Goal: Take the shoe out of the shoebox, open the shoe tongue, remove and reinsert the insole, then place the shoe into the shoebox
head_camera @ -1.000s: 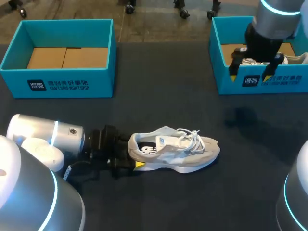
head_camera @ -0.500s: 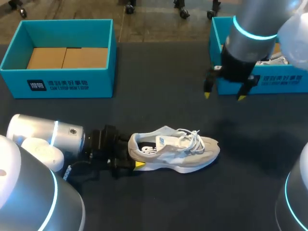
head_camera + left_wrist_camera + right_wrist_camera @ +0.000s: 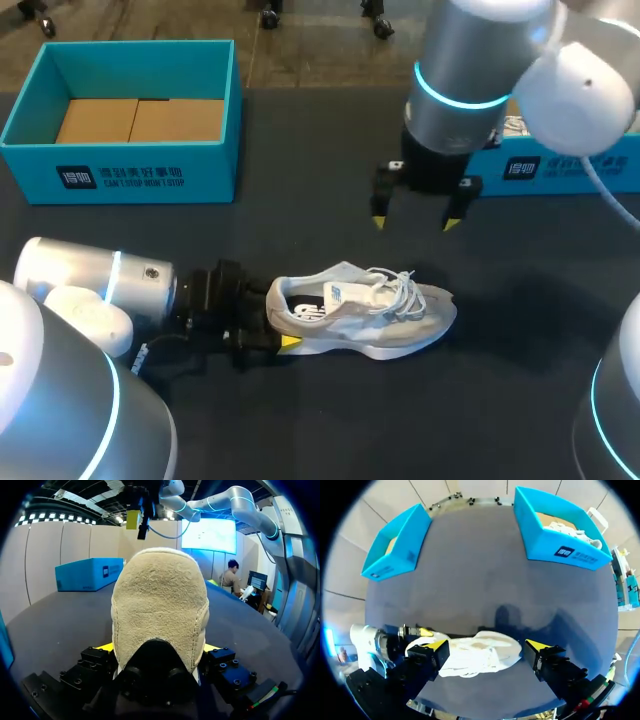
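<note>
Dark table (image 3: 320, 160): left gripper (image 3: 278, 322) tight on the shoe (image 3: 370, 315) heel, right gripper (image 3: 412, 218) wide above.

Dark table (image 3: 300, 150): grey shoe (image 3: 370, 310) at front, teal shoebox (image 3: 130, 120) far left, second box (image 3: 560, 168), apparently alike, far right

The shoe (image 3: 365, 310) is beige-grey with white laces (image 3: 398, 285), the table (image 3: 300, 220) dark grey, the left shoebox (image 3: 210, 170) and right shoebox (image 3: 560, 165) teal.
</note>
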Controlling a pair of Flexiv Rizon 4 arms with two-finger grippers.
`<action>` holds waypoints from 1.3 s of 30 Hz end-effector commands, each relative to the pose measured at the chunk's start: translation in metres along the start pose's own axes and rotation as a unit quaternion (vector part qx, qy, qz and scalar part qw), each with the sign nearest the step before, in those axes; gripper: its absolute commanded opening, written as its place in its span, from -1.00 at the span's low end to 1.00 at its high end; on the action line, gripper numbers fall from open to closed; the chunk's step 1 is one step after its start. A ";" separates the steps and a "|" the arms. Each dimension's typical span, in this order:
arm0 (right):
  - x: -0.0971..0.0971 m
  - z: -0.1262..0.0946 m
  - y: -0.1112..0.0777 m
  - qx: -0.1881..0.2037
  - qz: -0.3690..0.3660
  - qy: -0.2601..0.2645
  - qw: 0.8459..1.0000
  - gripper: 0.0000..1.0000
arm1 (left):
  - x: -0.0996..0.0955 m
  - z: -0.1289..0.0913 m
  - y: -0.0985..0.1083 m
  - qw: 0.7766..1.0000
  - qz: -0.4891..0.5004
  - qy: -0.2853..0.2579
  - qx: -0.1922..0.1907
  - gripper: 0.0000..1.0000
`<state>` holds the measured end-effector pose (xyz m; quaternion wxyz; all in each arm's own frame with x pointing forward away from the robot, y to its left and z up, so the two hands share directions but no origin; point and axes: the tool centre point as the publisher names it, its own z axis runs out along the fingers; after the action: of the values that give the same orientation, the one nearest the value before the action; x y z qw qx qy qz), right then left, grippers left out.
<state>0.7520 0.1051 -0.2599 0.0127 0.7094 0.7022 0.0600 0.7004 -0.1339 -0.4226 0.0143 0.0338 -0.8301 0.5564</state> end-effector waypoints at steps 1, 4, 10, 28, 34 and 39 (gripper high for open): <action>0.024 0.004 0.005 0.030 -0.028 -0.029 0.999 1.00 | 0.001 0.000 0.002 1.000 0.000 -0.001 -0.001 -1.00; 0.033 0.008 0.000 0.049 -0.061 -0.030 0.996 1.00 | 0.001 0.000 0.002 1.000 0.000 -0.001 -0.001 -1.00; 0.031 0.013 -0.003 0.069 -0.059 -0.032 0.995 1.00 | 0.001 0.000 0.002 1.000 0.000 -0.001 -0.001 -1.00; 0.038 0.014 -0.007 0.057 -0.068 -0.044 0.995 1.00 | 0.001 0.000 0.002 1.000 0.000 -0.001 -0.001 -1.00; 0.056 0.018 -0.028 0.016 -0.037 -0.064 0.997 1.00 | 0.001 0.000 0.002 1.000 0.000 -0.001 -0.001 -1.00; 0.069 0.021 -0.042 0.013 -0.026 -0.082 0.996 1.00 | 0.001 0.000 0.002 1.000 0.000 -0.001 -0.001 -1.00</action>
<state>0.7173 0.1649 -0.2785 0.0458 0.6950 0.7175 0.0023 0.7003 -0.1339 -0.4226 0.0142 0.0338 -0.8301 0.5564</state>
